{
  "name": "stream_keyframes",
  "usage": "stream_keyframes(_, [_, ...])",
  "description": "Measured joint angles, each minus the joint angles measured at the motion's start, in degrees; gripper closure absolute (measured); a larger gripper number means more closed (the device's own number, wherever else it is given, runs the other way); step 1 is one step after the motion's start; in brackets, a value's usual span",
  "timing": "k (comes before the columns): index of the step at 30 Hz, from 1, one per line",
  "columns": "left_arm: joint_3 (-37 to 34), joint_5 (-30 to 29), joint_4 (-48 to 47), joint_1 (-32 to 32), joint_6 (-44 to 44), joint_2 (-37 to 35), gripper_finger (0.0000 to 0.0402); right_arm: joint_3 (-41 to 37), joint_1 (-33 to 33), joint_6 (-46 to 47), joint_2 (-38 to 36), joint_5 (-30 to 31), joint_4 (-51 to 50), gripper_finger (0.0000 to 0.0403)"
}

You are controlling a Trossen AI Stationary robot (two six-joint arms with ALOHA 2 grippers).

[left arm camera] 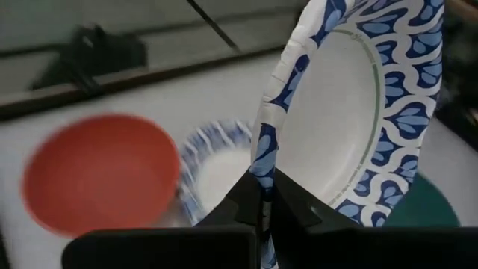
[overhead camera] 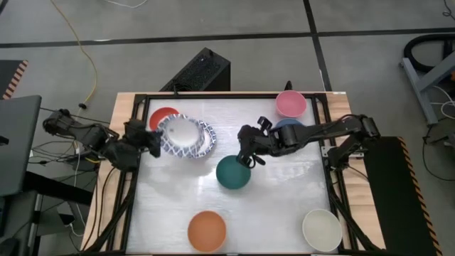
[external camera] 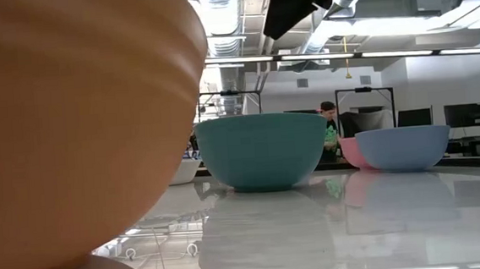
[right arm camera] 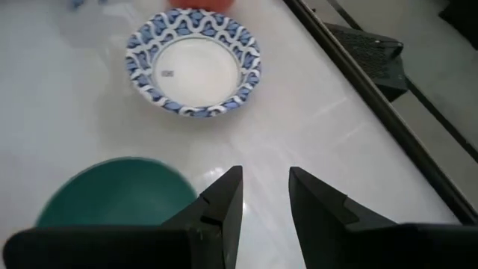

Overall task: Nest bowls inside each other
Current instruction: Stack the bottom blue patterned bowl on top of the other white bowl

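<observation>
My left gripper (overhead camera: 153, 141) is at the table's left, shut on a blue-and-white patterned plate (overhead camera: 180, 131). That plate is raised over a second patterned plate (overhead camera: 205, 142) lying flat beside the red bowl (overhead camera: 161, 115). My right gripper (right arm camera: 265, 196) hangs open above the far edge of the dark green bowl (overhead camera: 233, 173), touching nothing. Pink bowl (overhead camera: 291, 104) and blue bowl (overhead camera: 287, 125) stand at the far right, the blue one partly under my right arm. The orange bowl (overhead camera: 207, 230) and cream bowl (overhead camera: 322, 229) rest near the front edge. My left gripper pinches the patterned plate's rim (left arm camera: 263, 173) between its two fingers, one finger on each face. The fingers come from the table's left, slanting down. The plate stands tilted up on edge beyond the fingers, lifted above the second plate (left arm camera: 216, 166).
A black frame (overhead camera: 213, 95) runs around the white table top. The orange bowl (external camera: 79, 137) fills the left of the low view. A person (external camera: 331, 121) sits in the room beyond the table. Free table surface lies between the green bowl and the front bowls.
</observation>
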Motion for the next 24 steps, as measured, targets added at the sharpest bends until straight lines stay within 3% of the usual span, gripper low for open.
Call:
stream_keyframes(3, [0.0, -1.64, 1.16, 2.87, 2.89, 0.08, 0.0401, 0.0, -1.43, -0.86, 0.0, -0.02, 0.01, 0.0273])
stream_keyframes(7, [0.0, 0.88, 4.2, 8.09, 7.07, 0.07, 0.0401, 0.0, -2.92, -1.56, 0.0, -0.08, 0.0, 0.0273])
stream_keyframes(11, [-0.47, 5.96, 7.15, 14.45, 10.99, 0.47, 0.0401, 0.0, -3.74, -2.62, 0.0, -0.58, 0.0, 0.0273])
stream_keyframes(17, [-4.39, 18.72, 11.31, 25.37, 14.9, 2.3, 0.0401, 0.0, -4.3, -4.36, 0.0, -0.7, 0.0, 0.0273])
stream_keyframes(24, [-8.05, 27.01, 21.11, 34.98, 21.12, 5.29, 0.0401, 0.0, -4.3, -6.72, 0.0, -1.72, -0.26, 0.0273])
